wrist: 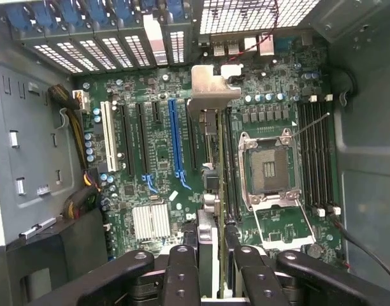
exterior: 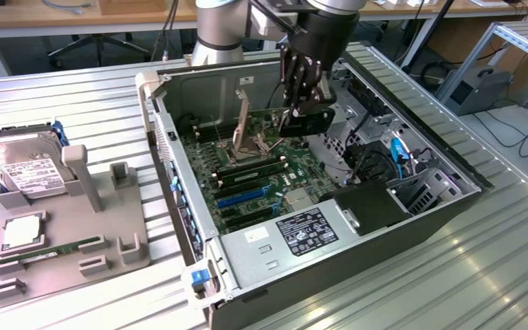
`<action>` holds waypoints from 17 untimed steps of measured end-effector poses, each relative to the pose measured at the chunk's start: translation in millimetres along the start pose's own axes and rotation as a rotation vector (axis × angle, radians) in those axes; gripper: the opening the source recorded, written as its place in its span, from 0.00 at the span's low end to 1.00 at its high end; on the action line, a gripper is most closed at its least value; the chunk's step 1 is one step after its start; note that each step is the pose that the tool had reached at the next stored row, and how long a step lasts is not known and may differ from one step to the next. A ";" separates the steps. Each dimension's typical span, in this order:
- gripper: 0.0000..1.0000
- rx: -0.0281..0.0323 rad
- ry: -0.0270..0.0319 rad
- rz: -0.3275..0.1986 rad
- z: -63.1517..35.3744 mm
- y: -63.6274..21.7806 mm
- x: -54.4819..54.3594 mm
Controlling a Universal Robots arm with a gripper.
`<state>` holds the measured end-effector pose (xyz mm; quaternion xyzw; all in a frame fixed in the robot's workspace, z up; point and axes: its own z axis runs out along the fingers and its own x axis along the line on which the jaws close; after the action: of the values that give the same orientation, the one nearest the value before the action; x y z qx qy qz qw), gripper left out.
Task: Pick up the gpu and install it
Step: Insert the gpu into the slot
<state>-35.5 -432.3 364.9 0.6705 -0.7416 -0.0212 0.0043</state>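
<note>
The gripper (exterior: pixel 302 108) is partly closed and clamps the gpu (exterior: pixel 305 126) by its upper edge. The card hangs inside the open computer case (exterior: pixel 165 141), upper centre of the exterior view, above the motherboard (exterior: pixel 255 180). In the wrist view the gpu (wrist: pixel 211 88) runs edge-on beside the blue expansion slot (wrist: pixel 176 137). Its silver bracket points toward the rear slot covers (wrist: pixel 128 51). Cables (exterior: pixel 374 161) crowd the exterior view's right.
</note>
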 end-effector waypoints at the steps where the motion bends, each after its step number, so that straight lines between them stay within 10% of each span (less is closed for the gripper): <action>1: 0.27 0.0000 0.0001 0.000 0.0 0.2 0.4; 17: 0.27 0.0000 0.0001 0.000 1.4 3.0 5.0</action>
<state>-39.1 -436.9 363.5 0.6705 -0.7416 -0.0212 0.0043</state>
